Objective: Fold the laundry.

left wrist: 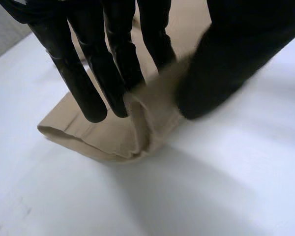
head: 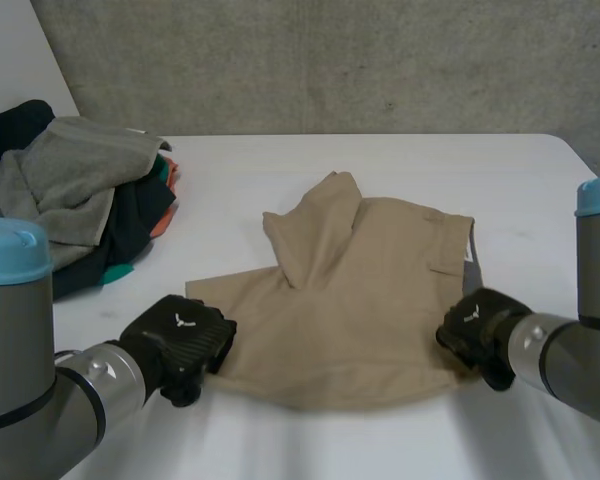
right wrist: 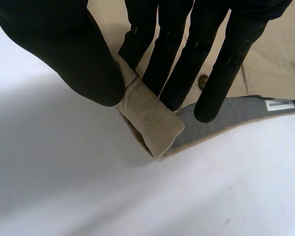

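**A:** Where do things stand?

**B:** I have the tan shorts [head: 350, 300] lying flat in the middle of the table [head: 280, 440], with one rumpled flap pointing to the far side. My left hand [head: 180, 340] pinches the near left corner and my right hand [head: 480, 330] the near right corner. Each has cloth caught between its thumb and fingers.

**A:** What worries you?

**B:** I judge both grips to be shallow. In the left wrist view, a small bunch of the edge sits between the thumb and the fingers [left wrist: 113, 73], and the layers below it gape. If I lift fast, the top layer could come up alone or slip out, and the fold would go crooked. On the right, I am pinching a doubled-over tip of the waistband, which may unroll under load. If the hands rise unevenly, the loose flap could drag or flop over.

**A:** What do the wrist views add?

**B:** They show me the pinches themselves, which the backs of the hands cover in the head view. The right wrist view also shows the grey lining [right wrist: 221, 115], a white label [right wrist: 279, 104] and what looks like a button [right wrist: 202, 81] by the fingertips. The head view gives me the whole outline of the shorts. It also takes in the pile [head: 70, 190] of other laundry at the far left, well apart from them.
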Action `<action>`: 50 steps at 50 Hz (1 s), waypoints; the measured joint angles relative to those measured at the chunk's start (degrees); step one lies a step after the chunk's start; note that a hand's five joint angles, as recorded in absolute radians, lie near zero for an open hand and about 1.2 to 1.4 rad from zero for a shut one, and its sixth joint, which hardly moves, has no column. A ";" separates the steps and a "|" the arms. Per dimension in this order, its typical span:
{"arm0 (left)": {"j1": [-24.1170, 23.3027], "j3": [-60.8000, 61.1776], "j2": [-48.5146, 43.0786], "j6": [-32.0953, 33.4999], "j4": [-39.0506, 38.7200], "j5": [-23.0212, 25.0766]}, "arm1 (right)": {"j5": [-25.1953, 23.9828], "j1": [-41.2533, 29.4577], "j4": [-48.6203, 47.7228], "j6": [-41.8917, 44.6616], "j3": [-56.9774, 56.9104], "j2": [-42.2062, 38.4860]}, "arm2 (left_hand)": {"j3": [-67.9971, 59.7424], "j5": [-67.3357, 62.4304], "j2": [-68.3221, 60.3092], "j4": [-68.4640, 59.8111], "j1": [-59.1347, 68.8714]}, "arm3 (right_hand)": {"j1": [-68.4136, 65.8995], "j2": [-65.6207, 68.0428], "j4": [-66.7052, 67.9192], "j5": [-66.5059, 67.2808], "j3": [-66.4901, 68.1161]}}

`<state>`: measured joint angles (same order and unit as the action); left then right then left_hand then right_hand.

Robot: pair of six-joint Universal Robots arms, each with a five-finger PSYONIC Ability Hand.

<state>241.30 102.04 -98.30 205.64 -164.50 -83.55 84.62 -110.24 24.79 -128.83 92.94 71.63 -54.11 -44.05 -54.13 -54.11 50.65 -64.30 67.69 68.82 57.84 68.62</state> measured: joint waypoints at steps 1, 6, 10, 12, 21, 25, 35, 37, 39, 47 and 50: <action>-0.19 -0.18 -0.10 0.94 -0.49 0.03 | 0.00 0.09 0.00 0.45 0.77 0.47 | 9.47 8.42 9.67 8.51 -9.73 | 0.00 0.00 0.00 -0.01 0.00; -0.30 -2.16 -1.01 2.88 -7.43 0.35 | -0.10 0.20 -3.42 0.72 2.43 1.29 | 38.70 39.56 38.67 39.18 -36.14 | 0.00 0.00 0.00 0.00 0.00; 0.07 -5.09 -3.46 3.15 -17.02 2.12 | -0.13 0.17 -7.31 0.11 2.95 1.31 | 39.01 39.93 39.15 39.58 -36.14 | 0.00 0.00 0.00 0.00 0.00; 0.51 -7.09 -5.82 3.11 -22.05 4.53 | -0.12 0.15 -8.92 -0.30 3.07 1.26 | 39.01 39.93 39.15 39.58 -36.13 | 0.00 0.00 0.00 0.00 0.00; 5.53 -24.40 -25.35 2.75 -33.03 21.35 | -0.22 -0.28 -13.64 -3.57 3.98 0.82 | 29.20 28.81 29.23 29.05 -24.95 | 0.00 0.00 0.00 0.00 0.00; 6.77 -35.04 -35.04 2.86 -31.31 23.98 | -0.29 -0.48 -14.73 -4.63 4.56 0.63 | 28.30 27.73 28.36 28.03 -24.74 | 0.00 0.00 0.00 0.00 0.00; 9.00 -56.46 -53.19 2.99 -26.43 25.00 | -0.18 -0.66 -16.90 -5.20 5.91 0.41 | 27.43 26.72 27.26 26.97 -23.99 | 0.00 0.00 0.00 0.00 0.00; 9.07 -58.13 -54.56 2.96 -26.30 25.34 | -0.17 -0.64 -17.10 -5.19 6.09 0.40 | 25.61 25.05 25.46 25.26 -21.87 | 0.00 0.00 0.00 0.00 0.00; 9.06 -60.60 -56.63 2.87 -26.26 26.04 | -0.15 -0.58 -17.48 -5.16 6.41 0.38 | 23.24 22.82 23.01 22.96 -19.17 | 0.00 0.00 0.00 -0.01 0.00; 8.44 -65.06 -60.58 2.38 -26.46 27.76 | -0.02 -0.30 -18.56 -5.11 7.45 0.36 | 10.39 10.68 10.31 10.36 -6.48 | 0.00 0.00 0.00 -0.01 0.00; 7.98 -66.14 -61.41 2.05 -26.54 27.88 | 0.06 -0.23 -18.76 -5.14 7.65 0.36 | 7.00 7.59 7.01 7.30 -3.39 | 0.00 0.00 0.00 0.00 0.00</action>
<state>249.28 35.90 -159.71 207.69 -191.03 -55.67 84.68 -110.46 6.03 -133.97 100.59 71.98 -47.11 -36.46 -47.12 -46.81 47.27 -64.30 67.69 68.82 57.84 68.62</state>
